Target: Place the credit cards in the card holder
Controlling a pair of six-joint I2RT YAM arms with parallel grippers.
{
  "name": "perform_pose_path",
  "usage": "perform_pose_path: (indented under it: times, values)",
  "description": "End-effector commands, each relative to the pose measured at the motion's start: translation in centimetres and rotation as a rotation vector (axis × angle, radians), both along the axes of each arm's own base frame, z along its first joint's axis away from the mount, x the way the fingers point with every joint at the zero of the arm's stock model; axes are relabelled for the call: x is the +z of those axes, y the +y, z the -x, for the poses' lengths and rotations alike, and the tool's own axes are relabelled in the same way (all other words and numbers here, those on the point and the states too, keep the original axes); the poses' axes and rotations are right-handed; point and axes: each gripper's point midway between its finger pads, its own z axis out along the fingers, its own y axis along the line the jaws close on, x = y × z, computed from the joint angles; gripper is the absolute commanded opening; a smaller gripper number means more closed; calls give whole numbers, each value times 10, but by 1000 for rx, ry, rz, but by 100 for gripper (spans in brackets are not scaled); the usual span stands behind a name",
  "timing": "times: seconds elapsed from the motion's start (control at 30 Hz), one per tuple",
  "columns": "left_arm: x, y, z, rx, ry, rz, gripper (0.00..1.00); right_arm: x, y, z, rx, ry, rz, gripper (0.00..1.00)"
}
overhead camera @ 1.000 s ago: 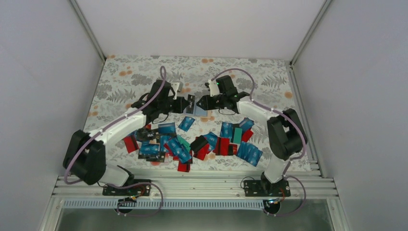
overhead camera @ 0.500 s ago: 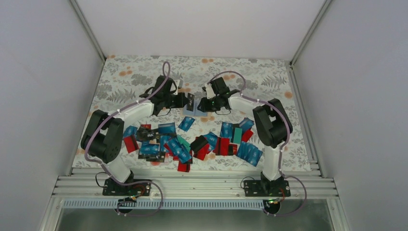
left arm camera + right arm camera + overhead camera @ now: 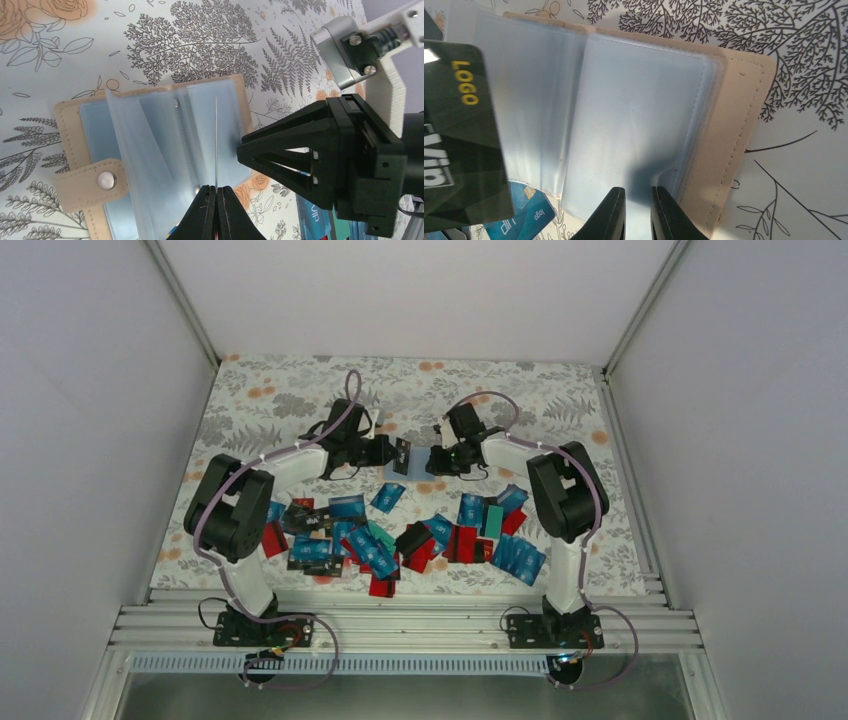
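Observation:
The beige card holder lies open on the floral cloth, its clear sleeves fanned out. It also shows between the grippers in the top view and in the right wrist view. My left gripper is shut on a black credit card, seen edge-on and standing over the sleeves. The card's face with a yellow logo shows in the right wrist view. My right gripper has its jaws a narrow gap apart, tips on a clear sleeve. Several more credit cards lie in a pile.
The pile of blue, red, black and teal cards spreads across the near half of the cloth. A blue card lies just beside the holder's near edge. White walls stand on three sides, and a metal rail runs along the front.
Both arms have come down and drawn their elbows in. The left gripper has carried the black card down over the holder. The right gripper has shifted a little right onto the sleeves.

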Motion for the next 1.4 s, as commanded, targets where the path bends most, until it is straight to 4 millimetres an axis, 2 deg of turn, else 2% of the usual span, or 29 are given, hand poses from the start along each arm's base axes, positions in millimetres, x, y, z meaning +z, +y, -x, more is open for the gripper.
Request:
perform_pose_path:
  times: [0.0, 0.4, 0.6, 1.07, 1.37]
  values:
    - [7, -9, -13, -17, -19, 58, 2, -11, -15, 8, -20, 25, 52, 16]
    - [-13, -6, -18, 31, 43, 87, 2, -14, -12, 14, -8, 42, 30, 13]
    - [-17, -2, -23, 59, 51, 99, 2, -15, -12, 15, -6, 44, 26, 12]
    - [-25, -8, -22, 63, 83, 148, 2, -16, -11, 17, -2, 53, 15, 11]
    - [-23, 3, -24, 114, 60, 130, 2, -16, -10, 18, 1, 56, 10, 10]
